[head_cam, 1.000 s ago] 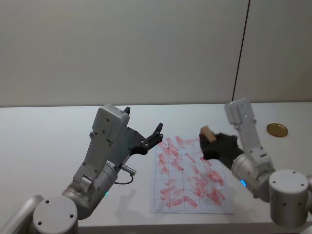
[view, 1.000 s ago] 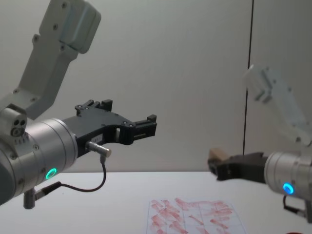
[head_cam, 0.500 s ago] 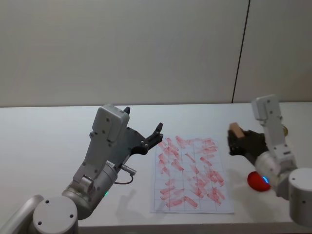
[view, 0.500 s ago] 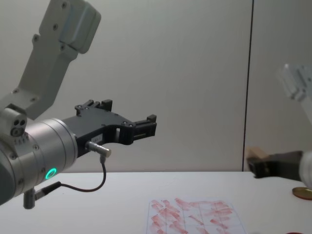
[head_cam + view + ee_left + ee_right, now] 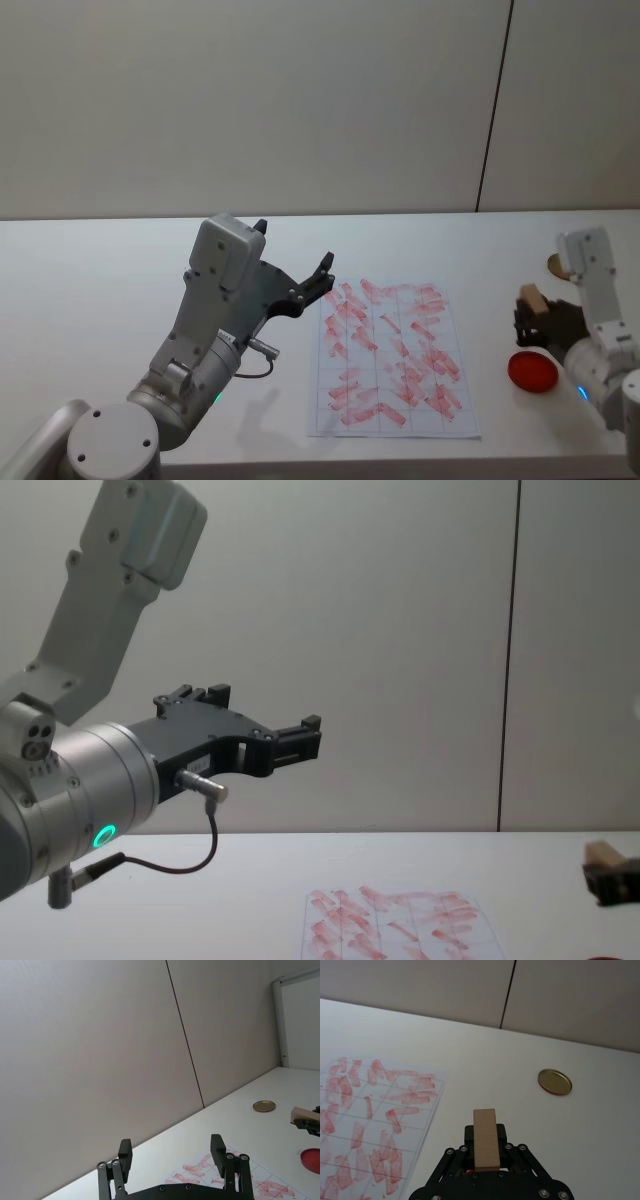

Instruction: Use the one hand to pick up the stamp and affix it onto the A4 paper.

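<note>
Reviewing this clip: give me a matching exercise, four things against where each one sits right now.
Things:
1. stamp
2. A4 paper
3. gold disc
4. left gripper

Places:
A. flat on the table, covered in red marks
B. raised beside the paper's left edge, open
C. clamped in the right gripper
D. on the table at the far right

Pairs: 1-C, 2-A, 3-D, 4-B

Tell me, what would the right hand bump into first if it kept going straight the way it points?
Probably nothing soon: the right hand, gripping the stamp, points over bare table towards the wall.
</note>
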Robot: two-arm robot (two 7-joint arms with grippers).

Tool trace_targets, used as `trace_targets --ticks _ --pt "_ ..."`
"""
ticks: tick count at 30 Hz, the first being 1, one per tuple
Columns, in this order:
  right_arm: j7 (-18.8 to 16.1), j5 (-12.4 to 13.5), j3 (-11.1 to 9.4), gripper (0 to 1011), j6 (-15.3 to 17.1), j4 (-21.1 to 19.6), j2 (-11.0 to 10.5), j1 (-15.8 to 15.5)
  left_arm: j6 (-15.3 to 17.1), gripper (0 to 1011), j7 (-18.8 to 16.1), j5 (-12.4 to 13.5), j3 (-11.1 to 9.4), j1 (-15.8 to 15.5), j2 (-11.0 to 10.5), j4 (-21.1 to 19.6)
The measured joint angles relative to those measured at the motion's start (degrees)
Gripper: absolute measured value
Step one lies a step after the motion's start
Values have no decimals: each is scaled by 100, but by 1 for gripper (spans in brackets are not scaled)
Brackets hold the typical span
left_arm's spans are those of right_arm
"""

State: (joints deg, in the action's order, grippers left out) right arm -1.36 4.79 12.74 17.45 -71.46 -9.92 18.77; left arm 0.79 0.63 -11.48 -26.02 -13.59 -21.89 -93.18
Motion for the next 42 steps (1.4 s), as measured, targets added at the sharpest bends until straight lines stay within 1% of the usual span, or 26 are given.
trace_targets --ticks 8,12,15,23,27,28,29,30,33,35,37,38,40,41,42 --pt "-7 19 -105 221 16 385 -71 -18 0 993 0 0 0 0 0 0" --pt "-41 32 -127 220 12 505 -85 -19 0 993 0 0 0 0 0 0" --pt "-125 52 -152 220 -31 662 -99 -17 0 993 0 0 0 0 0 0" --pt "-326 96 -173 221 -170 922 -107 17 0 993 0 0 0 0 0 0" --pt "-410 112 -176 299 -245 1011 -106 32 0 993 0 0 0 0 0 0" --pt "-442 117 -176 345 -282 1034 -106 34 0 993 0 0 0 0 0 0" --pt "-454 119 -177 345 -297 1045 -106 35 0 993 0 0 0 0 0 0" --pt "-464 120 -177 405 -312 1052 -105 36 0 993 0 0 0 0 0 0" --pt "-504 124 -179 486 -376 1064 -106 36 0 993 0 0 0 0 0 0" --pt "-523 127 -184 563 -419 1060 -109 30 0 993 0 0 0 0 0 0" --pt "-532 131 -188 601 -443 1039 -113 19 0 993 0 0 0 0 0 0" --pt "-538 137 -195 664 -468 995 -121 0 0 993 0 0 0 0 0 0" --pt "-541 147 -202 695 -496 943 -128 -21 0 993 0 0 0 0 0 0" --pt "-543 151 -204 761 -508 917 -132 -31 0 993 0 0 0 0 0 0" --pt "-543 165 -214 777 -535 840 -144 -63 0 993 0 0 0 0 0 0"
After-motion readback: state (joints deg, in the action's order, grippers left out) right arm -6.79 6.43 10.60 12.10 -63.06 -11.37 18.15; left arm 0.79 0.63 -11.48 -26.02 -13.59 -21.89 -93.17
